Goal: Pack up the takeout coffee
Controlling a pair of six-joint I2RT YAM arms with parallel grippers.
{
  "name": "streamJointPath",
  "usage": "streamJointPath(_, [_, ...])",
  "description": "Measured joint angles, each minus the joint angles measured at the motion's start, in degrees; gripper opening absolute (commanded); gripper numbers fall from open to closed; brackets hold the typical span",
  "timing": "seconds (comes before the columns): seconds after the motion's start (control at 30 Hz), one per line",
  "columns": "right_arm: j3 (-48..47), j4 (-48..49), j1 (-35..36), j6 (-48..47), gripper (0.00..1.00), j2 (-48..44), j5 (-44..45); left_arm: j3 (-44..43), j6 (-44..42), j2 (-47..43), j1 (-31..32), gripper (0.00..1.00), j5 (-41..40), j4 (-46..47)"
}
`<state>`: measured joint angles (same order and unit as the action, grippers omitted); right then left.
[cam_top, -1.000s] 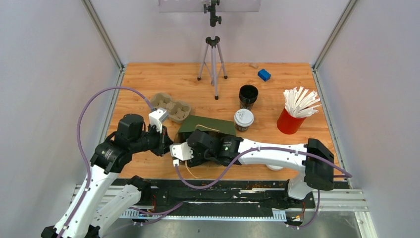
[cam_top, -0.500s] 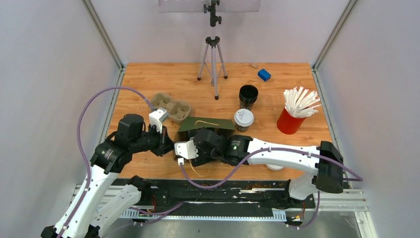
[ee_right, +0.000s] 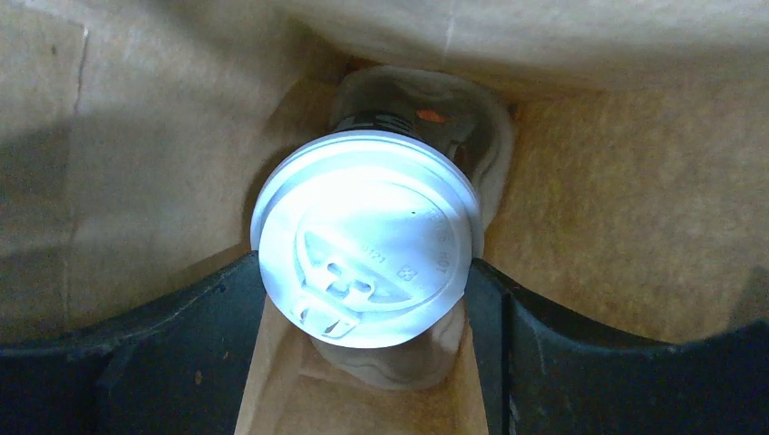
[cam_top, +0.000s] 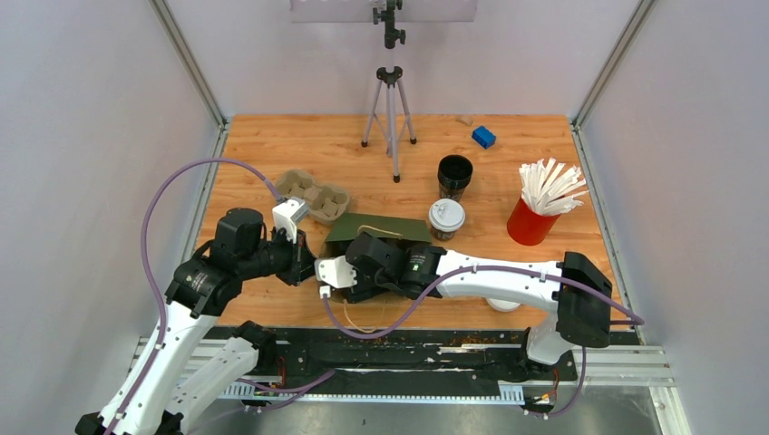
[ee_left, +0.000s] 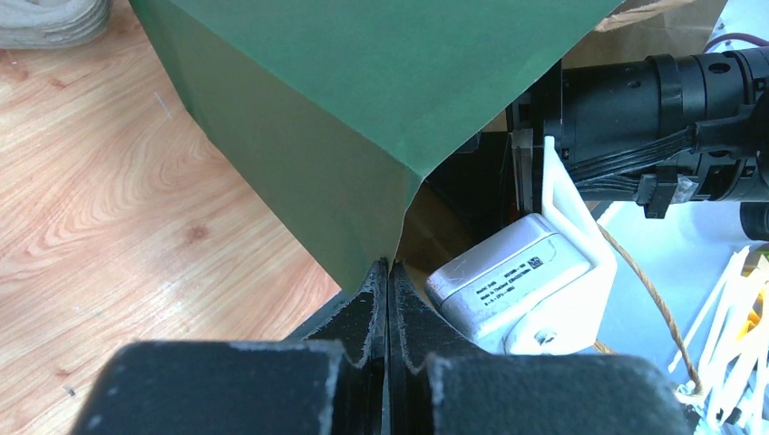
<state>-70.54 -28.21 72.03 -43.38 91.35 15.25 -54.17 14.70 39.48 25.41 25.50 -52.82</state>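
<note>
Right claw (ee_right: 365,276) slightly farther left

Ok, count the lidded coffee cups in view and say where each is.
2. The first cup stands on the table just right of the green bag. The second cup is inside that bag, between the right gripper's fingers. The bag could hide more.

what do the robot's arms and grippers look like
The left arm and right arm have white links and chunky black joints, each trailed by a looping purple cable. A white camera box sits at each wrist. The left gripper and right gripper have matte black fingers.
</note>
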Motion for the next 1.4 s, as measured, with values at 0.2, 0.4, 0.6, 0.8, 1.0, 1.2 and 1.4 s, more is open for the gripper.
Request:
streamJointPath(0.2, [0.0,2.38,0.0,0.0,0.73,-0.26,-0.15,0.0,0.42,0.09,0.0,0.0,0.0,0.37])
streamJointPath(0.4, [0.52,4.57,0.0,0.0,0.73,-2.08,-0.11,0.0,0.98,0.57,0.0,0.0,-0.04,1.16])
streamJointPath(0.6, [1.38,7.98,0.0,0.0,0.73,-2.6,0.46,0.0,1.07,0.7,0.0,0.0,-0.04,1.27])
streamJointPath(0.8, [1.38,11.3,0.0,0.24,0.73,-0.17,3.63,0.0,1.18,0.76,0.0,0.0,-0.5,1.38])
streamJointPath(1.0, [1.38,11.76,-0.17,0.76,0.73,1.36,5.79,0.0,1.53,0.98,-0.44,0.0,-2.25,1.18])
streamJointPath(1.2, [1.33,11.04,-0.24,0.9,0.73,1.36,6.21,0.0,1.53,0.98,-0.42,0.0,-2.25,1.2])
streamJointPath(1.4, [1.14,6.93,-0.55,0.85,0.74,0.02,3.56,0.0,1.44,0.98,-0.26,0.0,-0.76,1.49])
